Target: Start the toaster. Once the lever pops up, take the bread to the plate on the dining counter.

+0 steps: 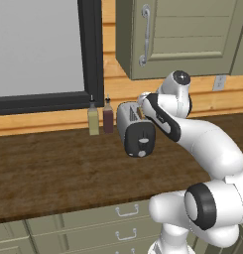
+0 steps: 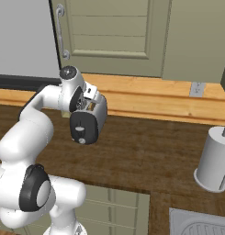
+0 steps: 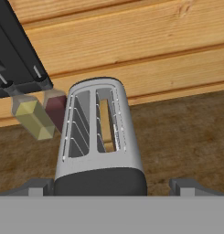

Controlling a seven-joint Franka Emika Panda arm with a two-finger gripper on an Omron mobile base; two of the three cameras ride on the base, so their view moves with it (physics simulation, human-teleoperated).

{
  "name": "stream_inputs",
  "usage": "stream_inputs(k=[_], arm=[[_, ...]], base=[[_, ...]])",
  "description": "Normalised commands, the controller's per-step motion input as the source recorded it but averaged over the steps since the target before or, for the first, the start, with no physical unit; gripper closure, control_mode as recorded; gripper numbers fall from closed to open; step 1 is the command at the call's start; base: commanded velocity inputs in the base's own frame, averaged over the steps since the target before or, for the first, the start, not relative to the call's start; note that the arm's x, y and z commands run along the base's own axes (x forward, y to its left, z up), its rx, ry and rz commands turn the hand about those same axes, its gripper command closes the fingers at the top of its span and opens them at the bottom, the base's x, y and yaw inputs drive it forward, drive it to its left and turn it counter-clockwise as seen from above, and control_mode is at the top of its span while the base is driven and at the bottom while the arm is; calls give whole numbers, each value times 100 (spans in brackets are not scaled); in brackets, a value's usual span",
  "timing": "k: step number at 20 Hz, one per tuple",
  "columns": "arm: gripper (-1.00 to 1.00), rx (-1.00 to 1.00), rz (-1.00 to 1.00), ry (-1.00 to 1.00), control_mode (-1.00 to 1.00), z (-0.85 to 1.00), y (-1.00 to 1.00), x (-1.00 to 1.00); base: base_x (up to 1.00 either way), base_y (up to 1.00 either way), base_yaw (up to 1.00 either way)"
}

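The silver toaster (image 1: 134,130) stands on the dark wood worktop near the back wall, its black end panel (image 2: 83,127) facing the base. From above, the hand view has its two slots in sight, and a tan slice of bread (image 3: 106,125) sits down in the right-hand slot. My gripper (image 3: 112,187) hovers over the toaster's black end, open, with one fingertip (image 3: 38,186) off each side and nothing between them. In both base views the arm's wrist hangs just above and in front of the toaster (image 2: 93,117). The plate and the dining counter are out of view.
A yellow bottle (image 1: 93,119) and a dark red bottle (image 1: 108,116) stand just left of the toaster against the wall. A grey canister (image 2: 215,160) and a sink corner (image 2: 201,222) lie to the right. Cabinet doors (image 1: 182,34) hang overhead.
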Motion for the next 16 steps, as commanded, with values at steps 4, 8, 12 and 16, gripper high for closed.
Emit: stream_inputs(k=[4, 8, 12, 16], arm=[[-100, 0, 0, 0, -100, 0, 0, 0], [-100, 0, 0, 0, -100, 0, 0, 0], [-100, 0, 0, 0, -100, 0, 0, 0], [-100, 0, 0, 0, -100, 0, 0, 0]], base=[[0, 0, 0], [0, 0, 0], [0, 0, 0], [0, 0, 0]])
